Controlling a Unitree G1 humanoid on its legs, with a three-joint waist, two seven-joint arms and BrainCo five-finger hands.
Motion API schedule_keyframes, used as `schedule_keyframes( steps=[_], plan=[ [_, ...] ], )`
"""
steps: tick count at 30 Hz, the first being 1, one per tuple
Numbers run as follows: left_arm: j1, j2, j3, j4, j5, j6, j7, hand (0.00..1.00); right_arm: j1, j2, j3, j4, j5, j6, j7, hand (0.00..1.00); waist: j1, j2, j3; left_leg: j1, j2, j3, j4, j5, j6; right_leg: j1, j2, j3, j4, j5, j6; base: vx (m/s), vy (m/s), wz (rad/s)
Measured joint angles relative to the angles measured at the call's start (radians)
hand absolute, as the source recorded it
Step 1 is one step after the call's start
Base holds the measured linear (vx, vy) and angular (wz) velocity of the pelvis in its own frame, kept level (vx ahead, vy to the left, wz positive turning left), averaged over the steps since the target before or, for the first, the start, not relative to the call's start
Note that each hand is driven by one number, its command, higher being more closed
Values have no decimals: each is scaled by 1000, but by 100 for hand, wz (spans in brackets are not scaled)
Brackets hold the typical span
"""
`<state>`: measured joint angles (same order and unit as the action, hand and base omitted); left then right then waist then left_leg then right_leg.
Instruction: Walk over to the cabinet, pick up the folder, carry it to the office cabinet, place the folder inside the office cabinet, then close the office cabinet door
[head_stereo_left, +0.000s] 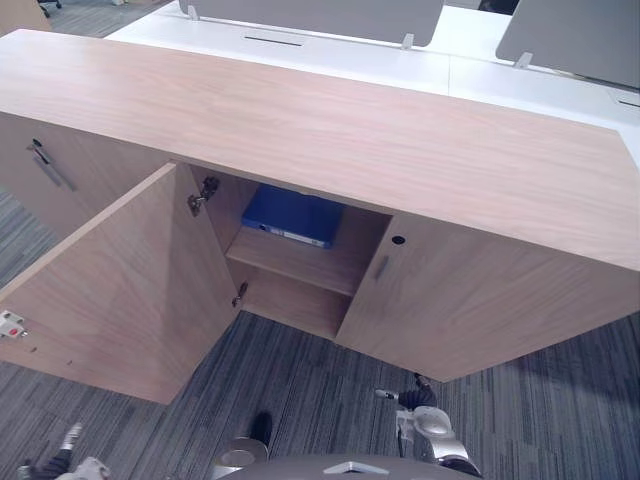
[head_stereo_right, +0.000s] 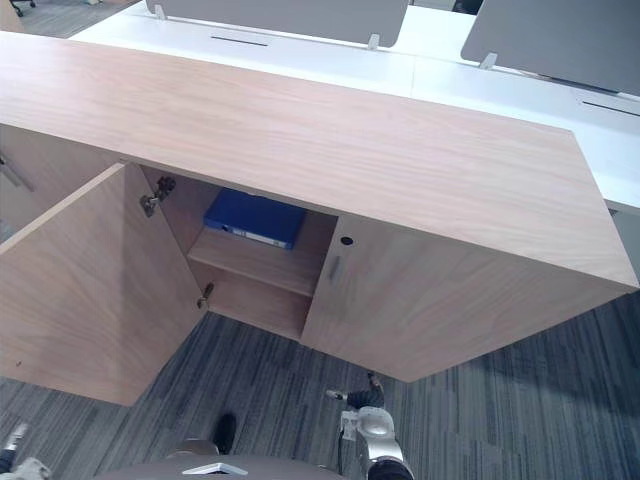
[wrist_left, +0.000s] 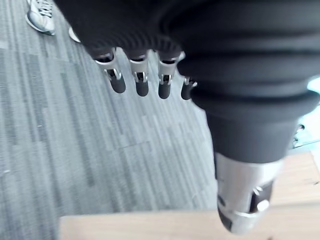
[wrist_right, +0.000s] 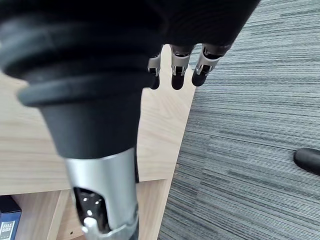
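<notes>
Blue folder (head_stereo_left: 290, 215) flat on upper shelf (head_stereo_left: 300, 262), door (head_stereo_left: 120, 285) swung wide; left hand (wrist_left: 141, 82), right hand (wrist_right: 177, 75) slack, empty.

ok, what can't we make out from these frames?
- Blue folder: rear hidden under the cabinet top, eye views; cut by the edge in the right wrist view.
- Whatever sits behind the open door: hidden, eye views.
- Left robot hand: palm covered by its own dark cover, left wrist view.
- Person above the shoes: cut off by the edge, left wrist view.
</notes>
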<state>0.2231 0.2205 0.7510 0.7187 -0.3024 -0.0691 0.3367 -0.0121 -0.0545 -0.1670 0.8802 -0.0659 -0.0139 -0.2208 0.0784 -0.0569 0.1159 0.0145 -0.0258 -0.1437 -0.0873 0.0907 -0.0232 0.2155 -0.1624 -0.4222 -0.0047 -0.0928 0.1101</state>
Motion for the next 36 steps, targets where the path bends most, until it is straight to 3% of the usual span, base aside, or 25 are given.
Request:
schedule_keyframes(
  steps=[10,18,28,36],
  plan=[
    [-19,98,37,-185,-10,-59,28,0,33,-7,28,0,2,0,-6,0,9,1,7,1,2,-20,0,-7,-5,0,3,6,21,-21,-33,-35,-29,5],
    [-45,137,19,-271,46,-61,-2,0,49,-12,27,-1,2,0,0,0,11,-20,12,0,4,-16,0,-2,-11,-3,5,15,20,-24,-38,-4,-7,0],
    [-67,166,-94,-355,117,-62,-24,0,50,-14,24,-3,2,0,3,0,8,-23,13,10,11,10,0,-4,-4,-7,7,51,20,-19,-30,11,-28,-7],
    [-69,166,-115,-395,131,-59,-21,0,61,-14,24,-3,1,0,37,0,11,-22,15,20,17,16,0,-14,-14,-6,12,59,19,-19,-30,-21,-34,-3]
  ],
)
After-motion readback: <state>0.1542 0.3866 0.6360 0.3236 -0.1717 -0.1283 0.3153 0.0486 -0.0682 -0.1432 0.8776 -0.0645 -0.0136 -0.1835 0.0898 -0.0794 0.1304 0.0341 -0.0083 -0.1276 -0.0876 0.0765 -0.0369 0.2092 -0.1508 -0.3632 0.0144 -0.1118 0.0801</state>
